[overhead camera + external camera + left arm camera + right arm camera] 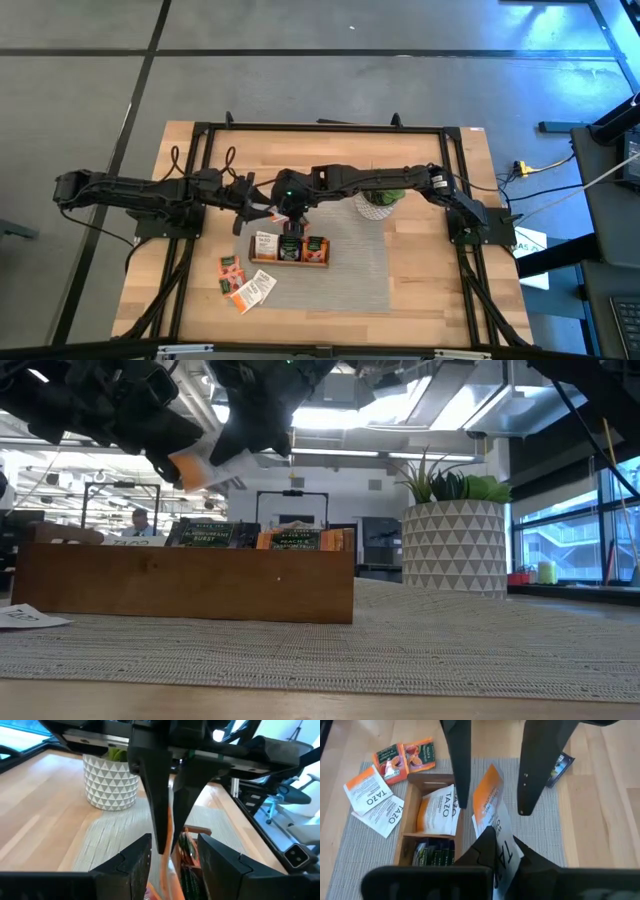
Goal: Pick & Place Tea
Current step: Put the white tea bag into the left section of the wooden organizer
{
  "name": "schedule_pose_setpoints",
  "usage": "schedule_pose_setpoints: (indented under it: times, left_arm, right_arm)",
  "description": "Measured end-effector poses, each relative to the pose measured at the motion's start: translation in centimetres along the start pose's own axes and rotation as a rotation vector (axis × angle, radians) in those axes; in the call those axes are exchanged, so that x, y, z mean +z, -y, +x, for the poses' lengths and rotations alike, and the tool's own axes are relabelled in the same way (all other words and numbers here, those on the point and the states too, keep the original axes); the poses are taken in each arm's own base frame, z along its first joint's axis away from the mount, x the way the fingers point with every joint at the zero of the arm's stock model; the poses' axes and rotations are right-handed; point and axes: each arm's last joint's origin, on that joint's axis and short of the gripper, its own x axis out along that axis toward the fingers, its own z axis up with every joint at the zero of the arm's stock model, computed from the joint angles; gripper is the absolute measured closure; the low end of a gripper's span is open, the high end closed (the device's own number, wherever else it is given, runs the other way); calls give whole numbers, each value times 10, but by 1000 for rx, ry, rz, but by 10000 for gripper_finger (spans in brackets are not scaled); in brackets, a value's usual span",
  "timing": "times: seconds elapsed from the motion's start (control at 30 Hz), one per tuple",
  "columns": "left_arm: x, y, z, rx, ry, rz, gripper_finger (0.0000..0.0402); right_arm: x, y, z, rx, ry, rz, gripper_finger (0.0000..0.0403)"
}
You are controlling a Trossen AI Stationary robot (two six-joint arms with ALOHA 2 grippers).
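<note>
Sachets over the tray, both grippers meeting in mid-air.

Right gripper (502, 847) is clamped on a white-and-orange tea sachet (490, 802), held above the wooden tray (288, 250); left gripper (172, 857) stands with its fingers spread either side of that sachet. More tea sachets (245, 283) lie loose on the table (440, 290) left of the tray, near the mat (355, 280). Potted plant (380, 205) sits far right.

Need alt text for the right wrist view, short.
The right tool, shut, holds a white-and-orange tea sachet above a wooden tray, with the left tool's open fingers on either side of the sachet. More sachets lie loose on the grey mat beside the tray.
</note>
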Motion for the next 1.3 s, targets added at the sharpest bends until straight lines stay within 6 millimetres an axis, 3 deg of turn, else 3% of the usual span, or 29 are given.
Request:
schedule_pose_setpoints:
  times: [0.37,0.8,1.03,1.13,1.3]
  left_arm:
    - [1,0,0,0,8,2,263]
    - [0,0,0,1,3,1,392]
    - [0,0,0,3,3,0,398]
    - [0,0,0,2,3,0,398]
    - [0,0,0,3,1,-1,399]
  right_arm:
    - [0,0,0,0,4,-5,391]
    - [2,0,0,0,16,-43,391]
    - [2,1,0,-15,17,-70,389]
    - [2,1,0,-15,19,-86,373]
    - [4,0,-9,-9,-16,-111,314]
